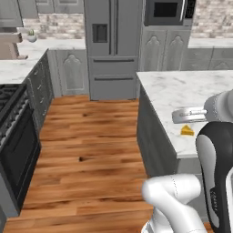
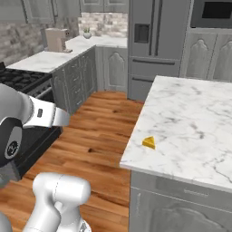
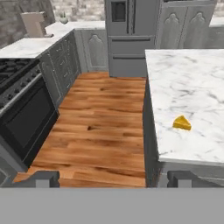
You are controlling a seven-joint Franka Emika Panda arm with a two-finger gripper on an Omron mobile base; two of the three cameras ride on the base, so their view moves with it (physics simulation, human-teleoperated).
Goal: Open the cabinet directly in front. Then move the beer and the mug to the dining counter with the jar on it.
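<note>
Hand [image 3: 113, 178] open over floor, cheese wedge [image 3: 182, 123] on dining counter [image 3: 192, 83]

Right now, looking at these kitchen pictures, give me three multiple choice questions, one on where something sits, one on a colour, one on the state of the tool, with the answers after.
1. Where does the yellow wedge lie?
A. on the wooden floor
B. on the marble island top, near its edge
C. on the black stove

2. What colour is the floor?
A. warm brown wood
B. white tile
C. grey carpet

3. How does the tool stand?
A. shut on the wedge
B. shut and empty
C. open, holding nothing

Answers:
1. B: the yellow wedge rests on the marble island top, close to the edge that faces the floor.
2. A: the floor is brown planks running between the black stove and the island.
3. C: in the hand view the tool has its tips far apart with only floor and island front between them.
</note>
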